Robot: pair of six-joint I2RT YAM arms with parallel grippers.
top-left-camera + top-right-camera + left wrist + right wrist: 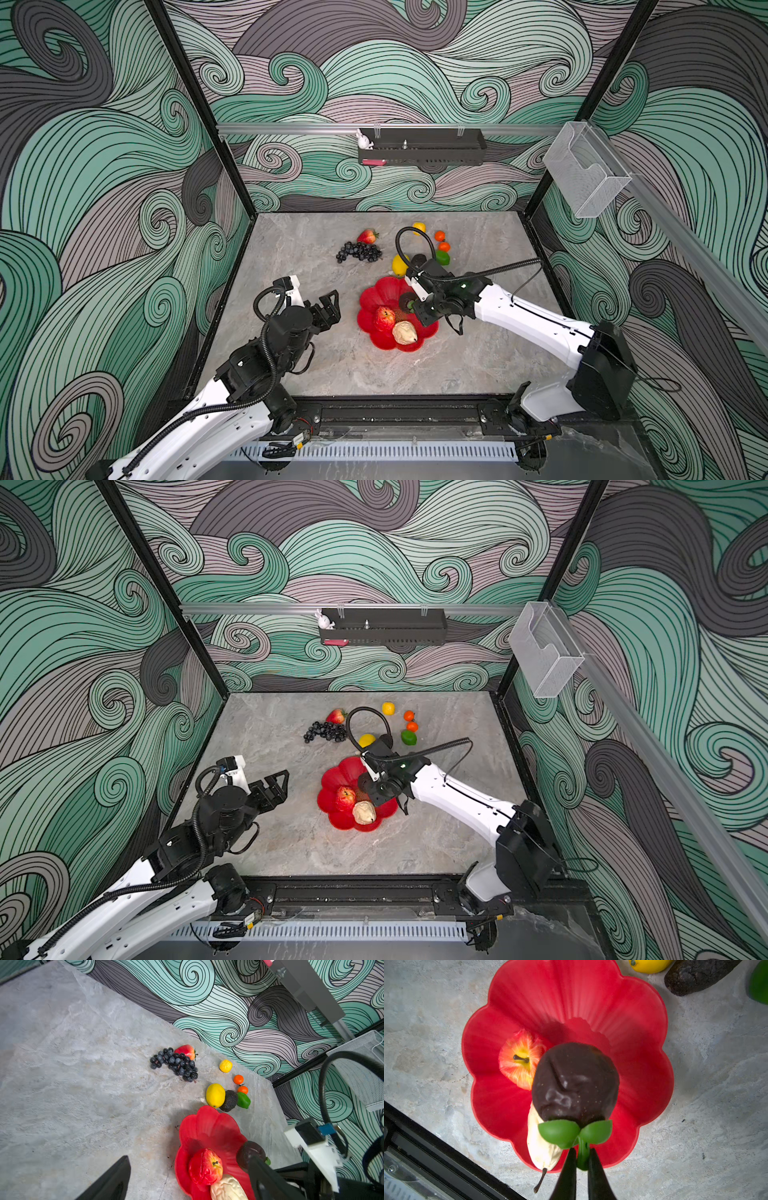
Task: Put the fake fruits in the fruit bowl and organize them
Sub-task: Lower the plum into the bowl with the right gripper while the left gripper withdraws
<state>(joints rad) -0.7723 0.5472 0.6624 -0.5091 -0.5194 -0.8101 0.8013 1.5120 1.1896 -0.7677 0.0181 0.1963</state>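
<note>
Low and left of centre in both top views, the left pincer point(332, 308) hangs released and empty over the counter point(353, 374), beside the fruit bowl point(386, 287) but apart from it. The right pincer point(582, 1152) is clenched on the green stem point(582, 1160) of a smooth dark fruit point(575, 1080), which hangs over the bowl's middle, at the centre of the right wrist frame. Beneath it, the pear point(539, 1142) lies by the lower rim and the apple point(520, 1059) sits left of centre; the upper petals are bare.

The fruit is best carried toward that bare part, lowered until it rests, and only then let go. Dropped from height, it would likely knock the pear or roll over the shallow rim.

Further up the top views, the lemon point(400, 264), lime point(443, 257), grapes point(359, 252) and strawberry point(367, 236) wait on the counter.
</note>
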